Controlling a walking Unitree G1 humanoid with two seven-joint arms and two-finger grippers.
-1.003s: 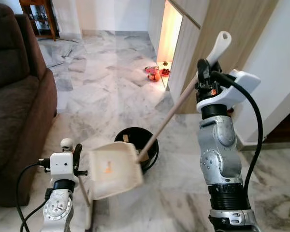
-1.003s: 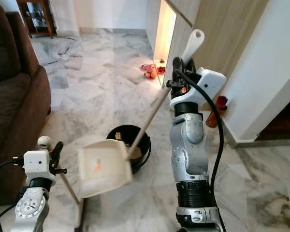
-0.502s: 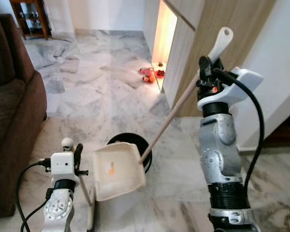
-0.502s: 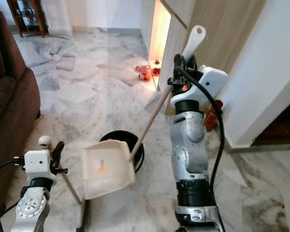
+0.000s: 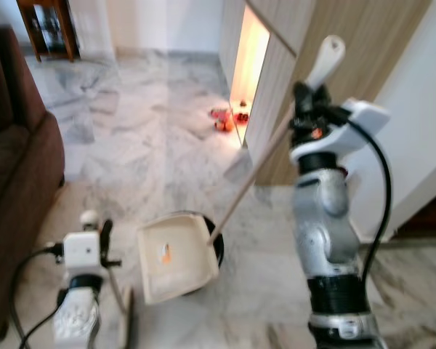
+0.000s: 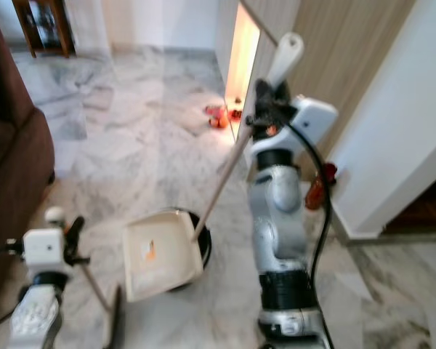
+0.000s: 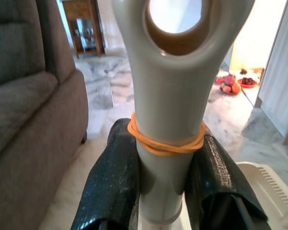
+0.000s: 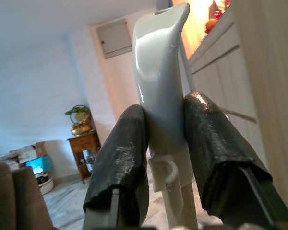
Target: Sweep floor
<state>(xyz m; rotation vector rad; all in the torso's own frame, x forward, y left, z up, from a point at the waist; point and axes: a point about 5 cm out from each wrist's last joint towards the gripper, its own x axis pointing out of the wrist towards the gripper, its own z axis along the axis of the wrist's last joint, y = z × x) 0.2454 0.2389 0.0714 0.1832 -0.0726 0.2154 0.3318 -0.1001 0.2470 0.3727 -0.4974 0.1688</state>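
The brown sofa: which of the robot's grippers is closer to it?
Left. The left gripper sits low beside the sofa, clamped on the broom handle. The right gripper is raised across the room near the wooden cabinet, holding the dustpan handle.

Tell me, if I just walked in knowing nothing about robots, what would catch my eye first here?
Probably the cream dustpan hanging tilted over a black bin on the marble floor, its long handle clamped high up in the right gripper. Lower down on the left, the left gripper grips the broom handle, beside a brown sofa. Farther off, a warm light glows from a niche in the wooden wall.
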